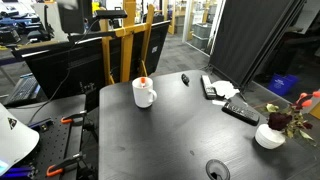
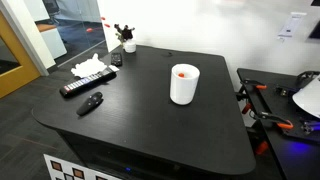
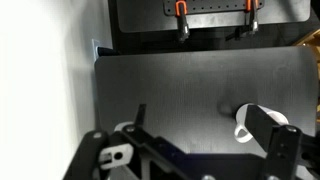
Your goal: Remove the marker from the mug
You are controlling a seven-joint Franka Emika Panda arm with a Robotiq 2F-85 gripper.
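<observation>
The white mug [image 1: 144, 95] stands on the black table [image 1: 170, 140], also seen in the other exterior view [image 2: 184, 88]. The red-orange marker [image 1: 143, 81] stands inside it, its tip just above the rim [image 2: 183, 72]. In the wrist view my gripper [image 3: 205, 128] is open and empty, high above the table. The mug [image 3: 247, 122] shows partly behind its right finger, with the handle towards the gap. The marker is hidden in the wrist view. The gripper does not show clearly in either exterior view.
A black remote [image 2: 85, 84], a small black oblong object [image 2: 92, 102] and white paper [image 2: 88, 67] lie near one table edge. A white bowl with dark red flowers [image 1: 270, 135] stands at a corner. Orange-handled clamps [image 3: 182, 12] lie beyond the table edge.
</observation>
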